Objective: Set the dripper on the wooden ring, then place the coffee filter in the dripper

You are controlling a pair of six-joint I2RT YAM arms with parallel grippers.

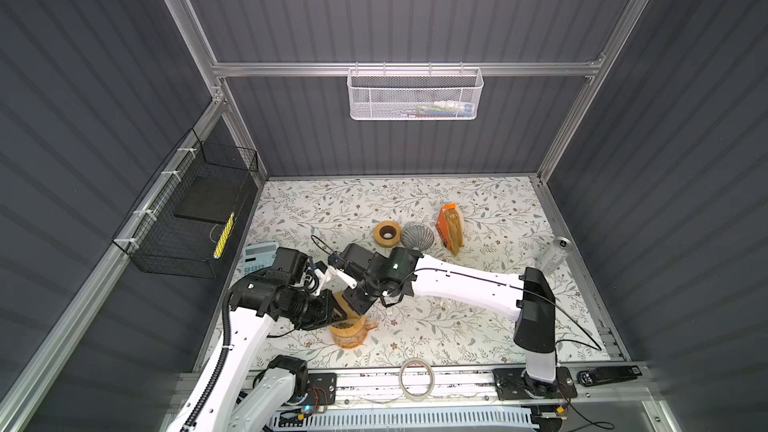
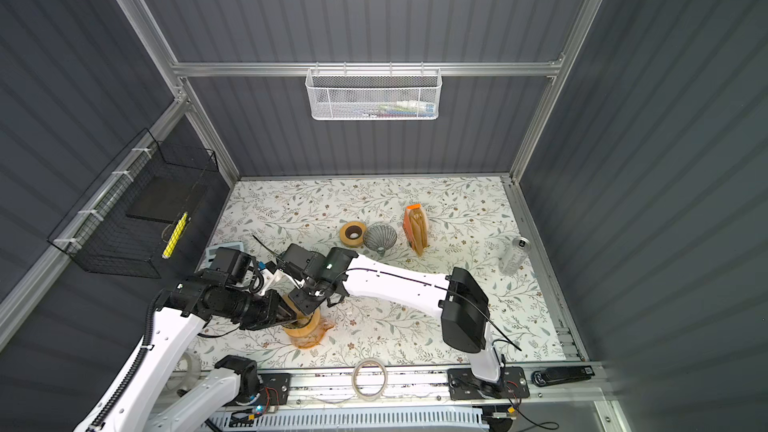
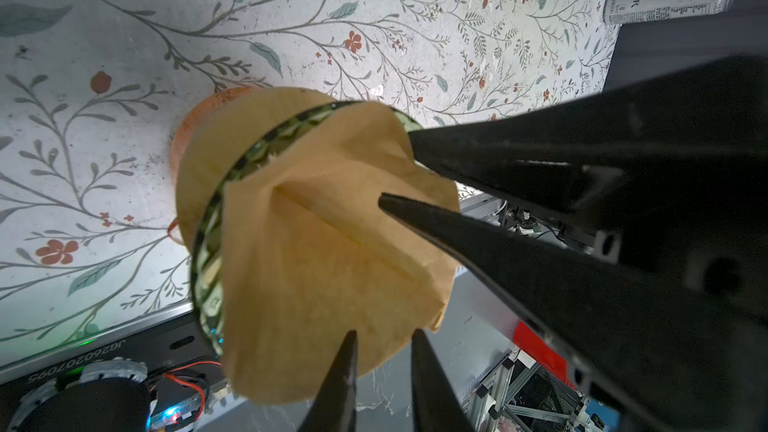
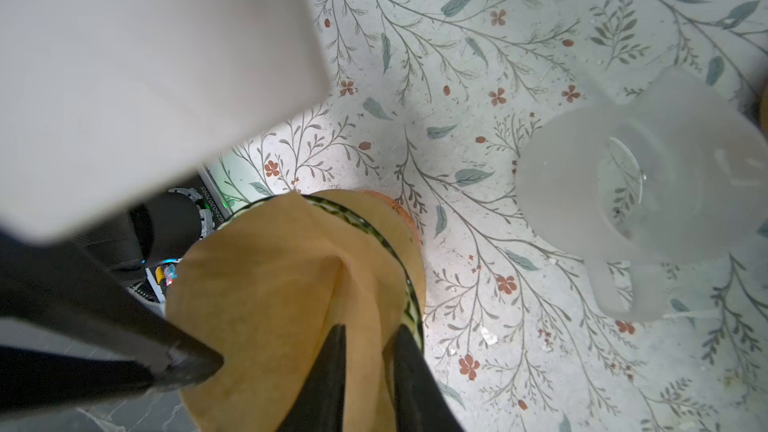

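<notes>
Listener: Where is the filter?

Operator: The brown coffee filter (image 3: 316,268) sits partly in the amber dripper (image 1: 353,336), near the tabletop's (image 1: 457,326) front edge. One creased flap stands above the rim. Both my claws meet directly over it.

Listener: Are they gripping?

Operator: Seemingly not. My right claw (image 4: 370,328) is slightly parted, tips at the crease. My left claw (image 3: 384,351) is narrowly parted at the flap's outer edge. The right is nearer the crease, so I judge it should press downward. Room is tight: the arms crowd each other, and a frosted jug (image 4: 644,184) stands near.
</notes>
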